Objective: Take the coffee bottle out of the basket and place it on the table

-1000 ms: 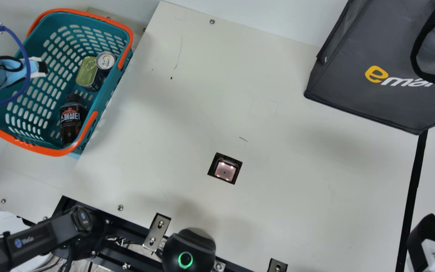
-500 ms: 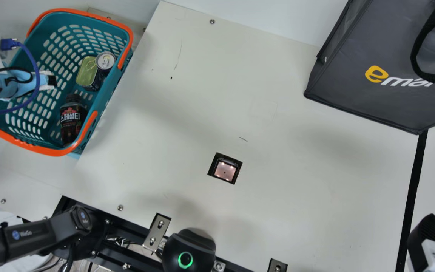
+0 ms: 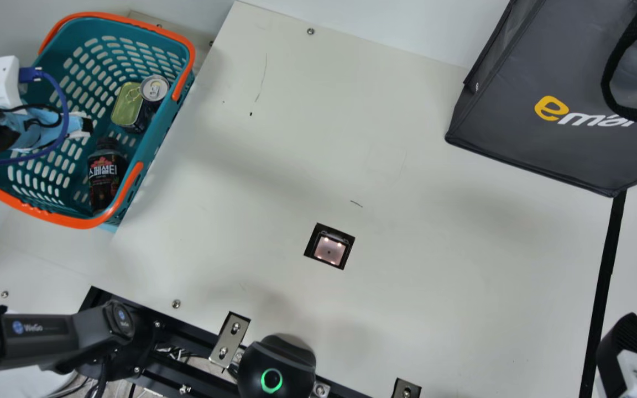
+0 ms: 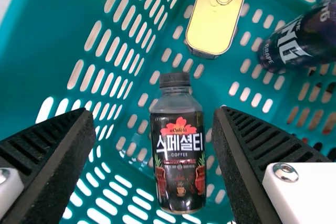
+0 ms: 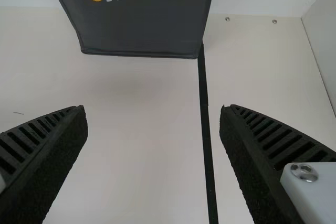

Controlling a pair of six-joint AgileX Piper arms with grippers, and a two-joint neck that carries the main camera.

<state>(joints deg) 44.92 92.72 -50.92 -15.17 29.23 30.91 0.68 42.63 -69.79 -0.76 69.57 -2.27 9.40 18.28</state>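
bottle (image 4: pixel 179 156): in basket (image 3: pixel 75 222), on its side, nr tin (image 4: pixel 215 17) + can (image 4: pixel 299 43)
L gripper (image 4: pixel 153 113): over basket, jaws wide, empty, apart from bottle
step: pre-grasp, prob.
next: center, lower astride bottle, close, lift clear of rim, then desk (image 3: pixel 274 166)
R gripper (image 5: pixel 153 109): jaws wide, empty, over desk

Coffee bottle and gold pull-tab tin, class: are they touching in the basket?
Apart. The left wrist view shows slotted basket floor between the top of the coffee bottle and the gold pull-tab tin.
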